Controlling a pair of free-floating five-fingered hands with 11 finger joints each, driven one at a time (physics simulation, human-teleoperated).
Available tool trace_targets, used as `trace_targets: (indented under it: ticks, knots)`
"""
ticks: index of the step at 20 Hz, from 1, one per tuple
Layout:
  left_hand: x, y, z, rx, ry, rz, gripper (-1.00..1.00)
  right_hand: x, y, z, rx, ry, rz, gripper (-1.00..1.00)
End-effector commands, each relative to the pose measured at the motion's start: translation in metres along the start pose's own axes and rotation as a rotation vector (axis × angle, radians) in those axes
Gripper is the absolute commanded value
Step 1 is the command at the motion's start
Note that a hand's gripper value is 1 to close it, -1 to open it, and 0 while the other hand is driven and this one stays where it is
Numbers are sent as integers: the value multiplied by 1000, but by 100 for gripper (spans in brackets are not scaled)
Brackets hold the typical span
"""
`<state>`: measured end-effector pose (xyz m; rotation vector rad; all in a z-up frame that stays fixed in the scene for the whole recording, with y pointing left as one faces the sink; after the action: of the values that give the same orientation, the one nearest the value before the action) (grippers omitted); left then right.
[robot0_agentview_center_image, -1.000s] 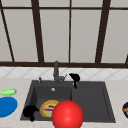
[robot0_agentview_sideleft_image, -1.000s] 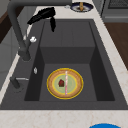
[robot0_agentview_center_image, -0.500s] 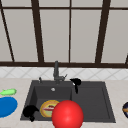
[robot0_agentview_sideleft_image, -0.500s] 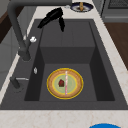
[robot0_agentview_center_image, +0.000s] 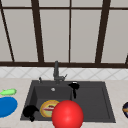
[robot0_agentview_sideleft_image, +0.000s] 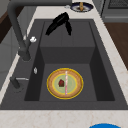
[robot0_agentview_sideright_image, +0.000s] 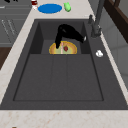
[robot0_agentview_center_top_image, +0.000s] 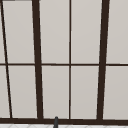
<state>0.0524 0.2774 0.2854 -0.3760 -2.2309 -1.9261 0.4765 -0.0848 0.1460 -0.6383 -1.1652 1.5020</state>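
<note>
My right hand (robot0_agentview_center_image: 74, 86) hovers over the middle of the dark sink (robot0_agentview_center_image: 95, 100), just right of the faucet (robot0_agentview_center_image: 56, 71), open with its fingers hanging down. In the left side view this hand (robot0_agentview_sideleft_image: 59, 22) is above the far half of the basin, and in the right side view the hand (robot0_agentview_sideright_image: 68, 32) is above the plate. A yellow-rimmed plate (robot0_agentview_center_image: 46, 108) with a small red piece on it lies in the sink's left basin (robot0_agentview_sideleft_image: 72, 85). My left hand (robot0_agentview_center_image: 30, 111) floats at the sink's front left corner, beside the plate. A big red ball (robot0_agentview_center_image: 67, 115) overlaps the sink's front edge.
A blue plate (robot0_agentview_center_image: 6, 106) and a green vegetable (robot0_agentview_center_image: 8, 92) lie on the counter left of the sink. A dark bowl (robot0_agentview_center_image: 125, 109) sits at the right edge of the counter. A window with dark bars (robot0_agentview_center_top_image: 37, 62) rises behind the faucet.
My right hand has sunk lower over the sink and drifted a little toward the sink's front, away from the faucet. The left hand, the plate and the ball have stayed put.
</note>
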Motion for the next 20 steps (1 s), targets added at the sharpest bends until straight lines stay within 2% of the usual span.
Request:
trace_targets:
  ticks: [1,4,7,13,20]
  knots:
    - [0,0,0,0,0,0,0,0,0,0,-1,-4,5,-100]
    - [0,0,0,0,0,0,0,4,7,5,12,-12,-5,-100]
    - [0,0,0,0,0,0,0,19,19,15,31,-43,25,-100]
    - [0,0,0,0,0,0,0,51,37,9,124,55,-16,-100]
    - [0,0,0,0,0,0,0,91,60,6,257,100,-48,-100]
